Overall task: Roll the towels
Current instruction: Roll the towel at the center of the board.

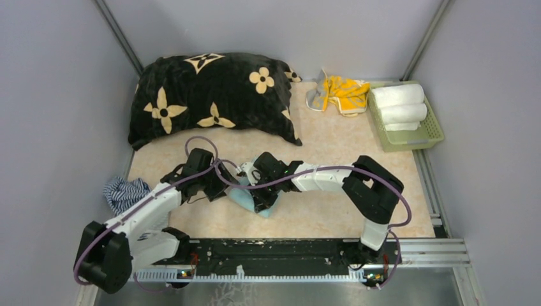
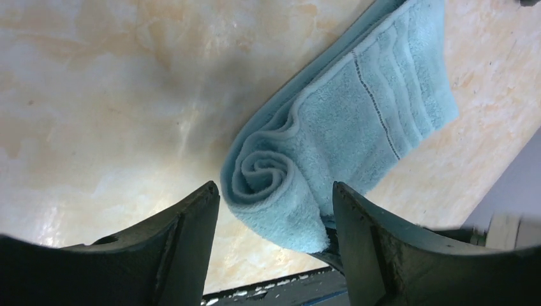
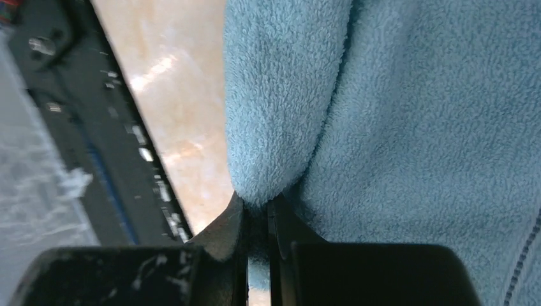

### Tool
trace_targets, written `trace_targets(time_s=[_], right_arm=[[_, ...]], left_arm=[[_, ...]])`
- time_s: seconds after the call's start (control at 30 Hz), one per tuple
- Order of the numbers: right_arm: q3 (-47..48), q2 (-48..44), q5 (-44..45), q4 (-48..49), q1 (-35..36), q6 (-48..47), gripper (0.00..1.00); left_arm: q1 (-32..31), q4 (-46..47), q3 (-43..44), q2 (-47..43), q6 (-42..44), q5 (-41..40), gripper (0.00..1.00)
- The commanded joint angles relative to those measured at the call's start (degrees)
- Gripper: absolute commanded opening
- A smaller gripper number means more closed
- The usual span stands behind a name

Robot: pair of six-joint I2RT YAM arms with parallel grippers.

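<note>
A light blue towel [image 1: 245, 197] lies at the middle front of the table, partly rolled. In the left wrist view its rolled end [image 2: 268, 175] shows a spiral, with a flat tail running up to the right. My left gripper [image 2: 275, 194] is open, its fingers on either side of the rolled end, not pressing it. My right gripper [image 3: 256, 207] is shut on a fold of the blue towel [image 3: 281, 127]. In the top view both grippers meet at the towel, the left [image 1: 214, 188] and the right [image 1: 263, 194].
A black pillow with tan flowers [image 1: 214, 95] lies at the back. A yellow and grey towel [image 1: 338, 94] lies at the back right beside a green basket [image 1: 430, 131] holding white rolled towels [image 1: 399, 95]. A striped cloth [image 1: 124, 191] lies at the left.
</note>
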Motion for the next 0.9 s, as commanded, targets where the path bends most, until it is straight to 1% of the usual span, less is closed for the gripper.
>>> trace_targets(time_s=[0.0, 0.13, 0.27, 0.4, 0.57, 0.77, 0.87], right_arm=[[-0.77, 2.26, -23.72, 6.67, -6.1, 9.36, 0.0], [-1.32, 6.23, -31.69, 9.89, -11.09, 14.4, 0.0], [-1.36, 10.07, -35.88, 10.97, -13.95, 16.88, 0.0], [-1.51, 12.58, -36.8, 11.22, -15.42, 18.3, 0.0], [-1.23, 14.82, -36.81, 10.34, -16.52, 18.47, 0.0], [0.32, 14.64, -34.74, 7.4, -16.53, 16.61, 0.01], [0.79, 12.61, -32.24, 5.39, -16.53, 15.05, 0.07]], left_arm=[[0.12, -4.81, -2.27, -5.4, -0.6, -0.07, 0.72], [0.2, -5.64, -4.58, -9.41, -3.27, 2.69, 0.72], [0.18, -3.4, -6.96, -11.42, -5.1, 4.87, 0.72], [0.1, 1.14, -8.07, -9.97, -6.39, 7.29, 0.72], [0.08, 6.69, -7.67, -5.56, -6.54, 8.34, 0.72], [0.04, 8.75, -5.53, 1.35, -5.3, 5.57, 0.68], [0.07, 9.38, -5.27, 4.7, -5.76, 4.63, 0.63]])
